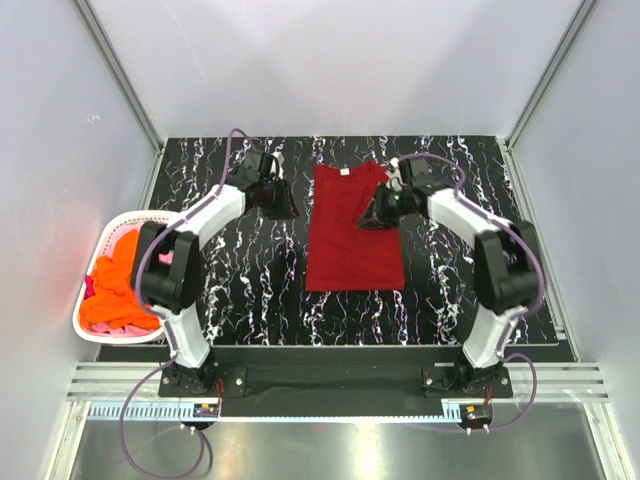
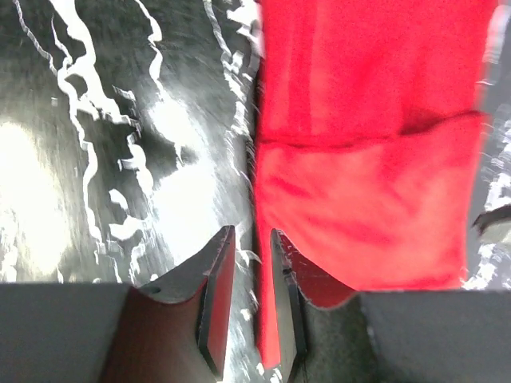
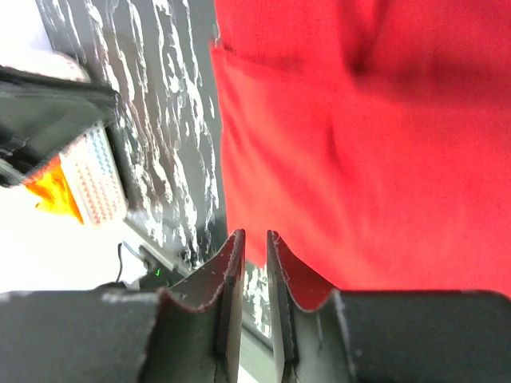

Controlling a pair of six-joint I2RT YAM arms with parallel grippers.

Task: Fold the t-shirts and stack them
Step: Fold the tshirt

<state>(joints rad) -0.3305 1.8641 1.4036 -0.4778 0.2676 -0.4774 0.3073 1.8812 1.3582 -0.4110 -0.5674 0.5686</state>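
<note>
A dark red t-shirt (image 1: 350,235) lies flat in the middle of the black marbled table, collar at the far end, its sides folded in to a long rectangle. My left gripper (image 1: 283,205) hangs just left of the shirt's upper left edge. In the left wrist view its jaws (image 2: 251,231) stand a narrow gap apart with nothing between them, and the red cloth (image 2: 367,159) lies just to their right. My right gripper (image 1: 375,218) hovers over the shirt's right part. Its jaws (image 3: 254,234) are also slightly apart and empty above the cloth (image 3: 359,144).
A white plastic basket (image 1: 100,250) stands at the table's left edge, holding a crumpled orange shirt (image 1: 115,295) and some pink cloth (image 1: 165,257). The basket (image 3: 92,171) also shows in the right wrist view. Grey walls close in the table's sides and back.
</note>
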